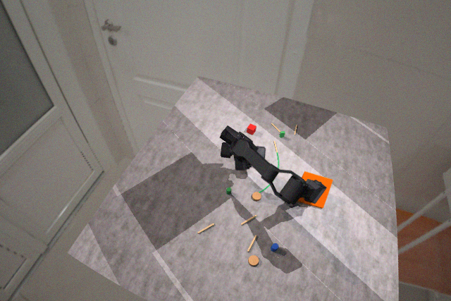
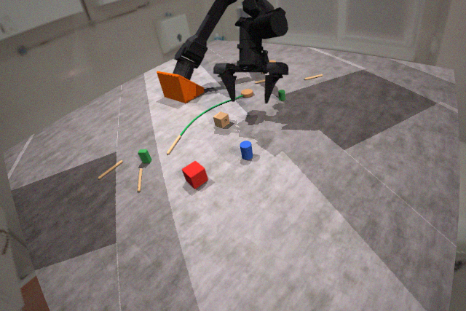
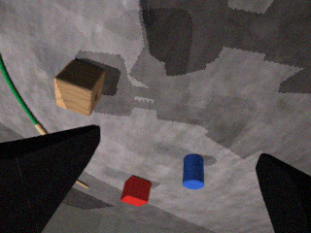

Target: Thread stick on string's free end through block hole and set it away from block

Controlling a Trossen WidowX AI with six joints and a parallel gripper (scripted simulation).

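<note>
My gripper [image 2: 250, 101] [image 3: 178, 148] is open and empty, pointing down above the table behind the wooden block in the exterior view. The wooden block [image 2: 220, 119] [image 3: 78, 92] sits on the table, its hole showing in the right-hand face; the arm hides it in the top view. The green string [image 1: 278, 161] [image 2: 203, 112] [image 3: 15, 92] curves beside the block from the round wooden button [image 1: 256, 196] [image 2: 247, 92]. The stick on its free end [image 1: 275, 146] [image 2: 173, 145] lies flat, clear of the block; the left finger partly hides it in the wrist view.
A red cube [image 1: 251, 129] [image 2: 194, 174] [image 3: 136, 190] and blue cylinder [image 2: 246, 150] [image 3: 193, 171] stand near the block. A green block [image 1: 282, 134] [image 2: 144, 156] has two loose sticks nearby. A green cylinder [image 1: 228, 190] [image 2: 282, 95], second button [image 1: 253, 260], another blue cylinder [image 1: 274, 247] and more sticks lie farther off.
</note>
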